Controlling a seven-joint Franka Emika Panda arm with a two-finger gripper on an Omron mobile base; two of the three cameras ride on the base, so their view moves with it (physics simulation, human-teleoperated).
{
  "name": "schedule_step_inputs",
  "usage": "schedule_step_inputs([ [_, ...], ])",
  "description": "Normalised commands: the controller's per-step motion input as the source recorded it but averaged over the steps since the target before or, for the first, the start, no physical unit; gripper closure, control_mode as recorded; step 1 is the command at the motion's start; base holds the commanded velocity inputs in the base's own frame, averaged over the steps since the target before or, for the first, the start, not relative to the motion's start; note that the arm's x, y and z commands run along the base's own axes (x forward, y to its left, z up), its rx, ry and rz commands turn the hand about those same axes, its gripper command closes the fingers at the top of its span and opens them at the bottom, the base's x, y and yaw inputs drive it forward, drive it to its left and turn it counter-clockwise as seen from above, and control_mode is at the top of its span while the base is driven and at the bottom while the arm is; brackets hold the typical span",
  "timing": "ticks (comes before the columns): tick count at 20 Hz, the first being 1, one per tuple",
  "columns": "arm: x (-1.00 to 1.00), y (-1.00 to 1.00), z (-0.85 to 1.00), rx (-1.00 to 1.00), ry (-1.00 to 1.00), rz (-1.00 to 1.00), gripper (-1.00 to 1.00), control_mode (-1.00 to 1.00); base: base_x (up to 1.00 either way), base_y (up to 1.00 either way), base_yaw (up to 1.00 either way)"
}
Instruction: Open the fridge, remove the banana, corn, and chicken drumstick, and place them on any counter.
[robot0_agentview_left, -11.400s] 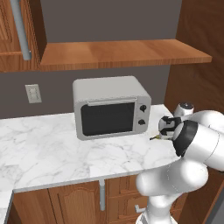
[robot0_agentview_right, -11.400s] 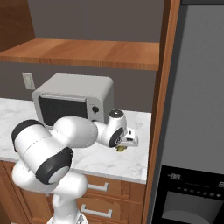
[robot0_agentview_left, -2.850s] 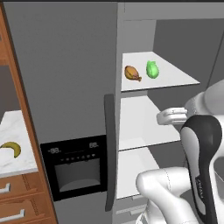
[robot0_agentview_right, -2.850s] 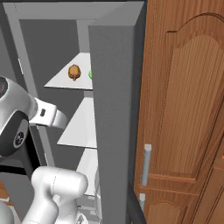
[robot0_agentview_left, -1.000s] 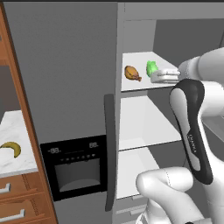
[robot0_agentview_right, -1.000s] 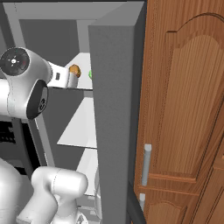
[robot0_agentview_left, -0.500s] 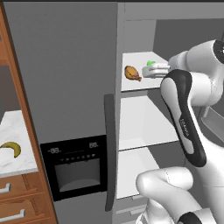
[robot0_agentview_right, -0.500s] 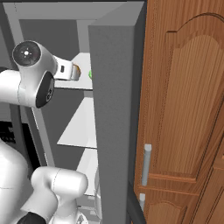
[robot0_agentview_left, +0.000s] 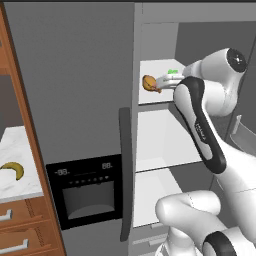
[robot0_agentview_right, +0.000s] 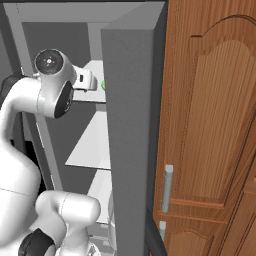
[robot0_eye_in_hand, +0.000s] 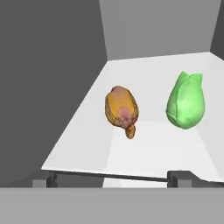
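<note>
Reaching onto the fridge's (robot0_agentview_left: 90, 75) upper shelf (robot0_eye_in_hand: 144, 144), the gripper (robot0_agentview_left: 161, 84) has advanced with fingers (robot0_eye_in_hand: 43, 179) spread wide, empty, nearing the drumstick (robot0_eye_in_hand: 121, 108); corn (robot0_eye_in_hand: 186, 101) lies beside it, and the banana (robot0_agentview_left: 13, 170) already rests on the bench (robot0_agentview_left: 15, 150).

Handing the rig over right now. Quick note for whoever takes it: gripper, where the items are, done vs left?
Gripper: open, empty, at the front edge of the fridge's upper shelf, pointed at the food.
Chicken drumstick and corn: side by side on that shelf, apart, neither touched.
Banana: lying on the counter left of the fridge.
Done: fridge door open, banana out.
Left: grasp the drumstick and the corn, probably drumstick first as it sits nearer centre, and carry each to a counter.
</note>
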Motion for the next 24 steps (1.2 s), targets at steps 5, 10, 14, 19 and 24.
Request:
schedule_step_inputs([
  [5,0.47,0.01,-0.24,-0.02,0.0,0.02,-1.0,-1.0,0.0,0.0,0.0],
  [10,0.45,0.04,-0.02,0.0,0.0,0.02,-1.0,-1.0,0.0,0.0,0.0],
  [14,0.44,0.07,0.0,0.0,0.05,0.0,-1.0,-1.0,0.0,0.0,0.0],
  [19,0.4,0.03,0.0,0.0,0.09,0.0,-1.0,-1.0,0.0,0.0,0.0],
  [24,0.35,0.01,-0.03,0.0,0.07,0.0,-1.0,-1.0,0.0,0.0,0.0],
])
